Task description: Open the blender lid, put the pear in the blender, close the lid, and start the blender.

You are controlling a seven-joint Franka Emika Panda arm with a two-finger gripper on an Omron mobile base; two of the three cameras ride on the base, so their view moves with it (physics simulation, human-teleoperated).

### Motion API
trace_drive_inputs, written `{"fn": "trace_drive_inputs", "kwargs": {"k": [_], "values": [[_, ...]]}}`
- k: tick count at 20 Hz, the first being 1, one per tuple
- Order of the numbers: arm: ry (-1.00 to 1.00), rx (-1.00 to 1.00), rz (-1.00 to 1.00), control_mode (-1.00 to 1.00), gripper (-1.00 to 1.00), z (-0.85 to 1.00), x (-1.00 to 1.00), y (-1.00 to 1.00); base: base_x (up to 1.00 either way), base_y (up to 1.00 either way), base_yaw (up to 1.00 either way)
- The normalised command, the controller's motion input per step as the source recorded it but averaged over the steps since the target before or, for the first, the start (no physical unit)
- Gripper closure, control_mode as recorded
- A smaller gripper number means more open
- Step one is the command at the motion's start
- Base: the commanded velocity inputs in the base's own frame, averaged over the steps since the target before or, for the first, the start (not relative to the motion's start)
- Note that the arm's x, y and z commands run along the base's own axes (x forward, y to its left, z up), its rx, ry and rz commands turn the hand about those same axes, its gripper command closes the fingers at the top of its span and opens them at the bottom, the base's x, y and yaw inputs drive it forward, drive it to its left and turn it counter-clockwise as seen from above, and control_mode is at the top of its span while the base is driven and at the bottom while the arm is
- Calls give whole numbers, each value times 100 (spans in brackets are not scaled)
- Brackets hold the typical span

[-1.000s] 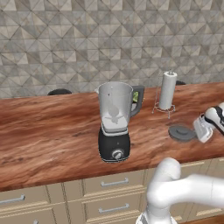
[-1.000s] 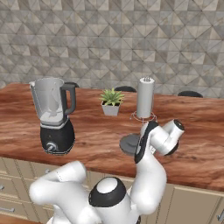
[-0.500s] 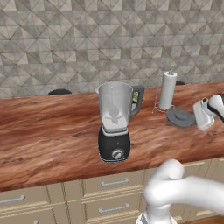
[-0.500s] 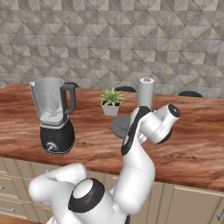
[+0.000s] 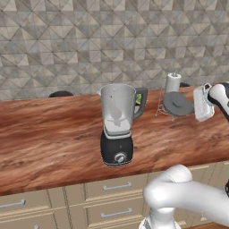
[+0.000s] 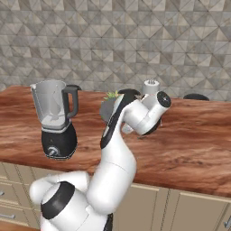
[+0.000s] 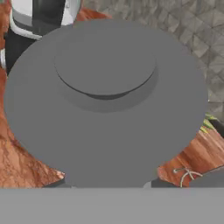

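The blender [image 5: 117, 127] stands mid-counter, its clear jar open at the top, dark handle to the right, silver knob on the black base. A small pale shape shows low inside the jar; I cannot tell whether it is the pear. The blender lid [image 5: 178, 103], a dark grey disc with a raised centre cap, hangs tilted above the counter to the blender's right, in front of the paper-towel roll. My gripper [image 5: 194, 105] is shut on its right edge. In the hand view the blender lid [image 7: 105, 100] covers most of the frame, with the blender [image 7: 41, 17] beyond its top left. From the right base, the blender [image 6: 56, 119] stands left of the lid [image 6: 107, 109].
A white paper-towel roll [image 5: 172, 84] on a wire stand stands behind the lid. A potted plant [image 6: 112, 95] peeks out behind the arm. Dark round stool seats peek up beyond the counter's back edge. Drawers [image 5: 114, 188] run under the front edge.
The lid has risen from the counter, held in my gripper, and tilted up on edge. It has drifted a little left, nearer the blender. The blender has stayed put.
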Motion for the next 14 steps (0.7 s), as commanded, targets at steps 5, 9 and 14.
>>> {"fn": "trace_drive_inputs", "kwargs": {"k": [5, 9, 14], "values": [[-3, 0, 0, -100, 100, 100, 6, 72, 0, 0, 0], [0, 0, 4, -100, 100, 100, 13, 71, 0, 0, 0], [5, 0, 9, -100, 100, 99, 32, 72, 0, 0, 0]]}}
